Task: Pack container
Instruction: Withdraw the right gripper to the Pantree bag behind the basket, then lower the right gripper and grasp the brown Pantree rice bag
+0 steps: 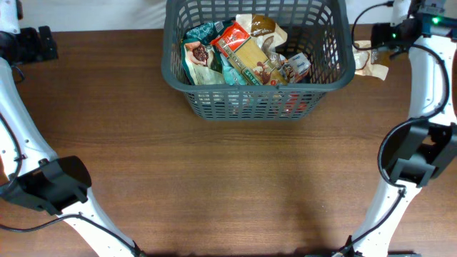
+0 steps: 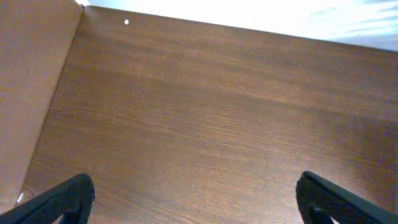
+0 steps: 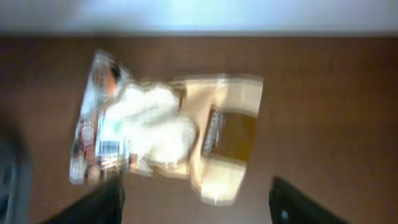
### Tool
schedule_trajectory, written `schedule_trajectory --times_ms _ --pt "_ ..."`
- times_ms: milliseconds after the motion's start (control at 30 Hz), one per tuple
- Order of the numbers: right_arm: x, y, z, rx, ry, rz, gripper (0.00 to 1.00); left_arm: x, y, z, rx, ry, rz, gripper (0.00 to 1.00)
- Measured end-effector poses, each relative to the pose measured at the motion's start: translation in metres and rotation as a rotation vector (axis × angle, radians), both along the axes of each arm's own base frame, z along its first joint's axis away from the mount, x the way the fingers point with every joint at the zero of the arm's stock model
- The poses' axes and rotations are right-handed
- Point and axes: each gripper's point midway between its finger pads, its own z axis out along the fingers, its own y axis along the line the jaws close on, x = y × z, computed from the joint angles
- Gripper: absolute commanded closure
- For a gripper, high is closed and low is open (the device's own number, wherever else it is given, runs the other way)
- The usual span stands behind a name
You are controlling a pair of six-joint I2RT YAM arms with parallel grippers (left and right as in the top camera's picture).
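Showed the left claw (image 2: pixel 194 194) at far left, spread wide above bare brown table (image 2: pixel 205 106), pinching nothing. Showed the container (image 1: pixel 257 88), a dark grey lattice basket, at top centre of the table, heaped with food packets (image 1: pixel 243 53). Just beside its right wall, showed a beige packet (image 3: pixel 227 137) flat on the wood, touching a clear packet of white pieces (image 3: pixel 130 124). Caught the right claw (image 3: pixel 196 202) over these, blurred, spread on either side of the beige packet, not touching it.

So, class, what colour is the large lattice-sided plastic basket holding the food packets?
The basket is dark grey, clearest in the overhead view.
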Motion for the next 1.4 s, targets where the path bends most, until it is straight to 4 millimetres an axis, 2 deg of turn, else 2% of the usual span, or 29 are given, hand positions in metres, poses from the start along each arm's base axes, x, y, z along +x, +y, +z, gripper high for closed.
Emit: schedule_trajectory --times_ms 100,200,300,367,533,733,967,1233,1400 --pt "0.021 0.000 0.015 -0.016 -0.105 0.001 0.49 0.000 0.000 0.000 0.000 0.000 0.000 0.01" --pt "0.036 0.002 0.026 -0.016 -0.182 -0.008 0.71 0.000 0.000 0.000 0.000 0.000 0.000 0.01" --pt "0.048 0.003 0.024 0.015 -0.224 -0.037 0.96 0.000 0.000 0.000 0.000 0.000 0.000 0.01" --pt "0.053 0.004 0.017 0.033 -0.233 -0.053 0.96 0.000 0.000 0.000 0.000 0.000 0.000 0.01" --pt "0.062 0.002 -0.016 0.080 -0.209 -0.091 0.96 0.000 0.000 0.000 0.000 0.000 0.000 0.01" --pt "0.069 0.002 -0.036 0.115 -0.204 -0.114 0.97 0.000 0.000 0.000 0.000 0.000 0.000 0.01" --pt "0.069 0.007 -0.066 0.163 -0.159 -0.112 0.96 0.000 0.000 0.000 0.000 0.000 0.000 0.01" --pt "0.062 0.018 -0.118 0.232 -0.055 -0.108 0.96 0.000 0.000 0.000 0.000 0.000 0.000 0.01" --pt "0.060 0.020 -0.129 0.248 -0.031 -0.111 0.97 0.000 0.000 0.000 0.000 0.000 0.000 0.01"
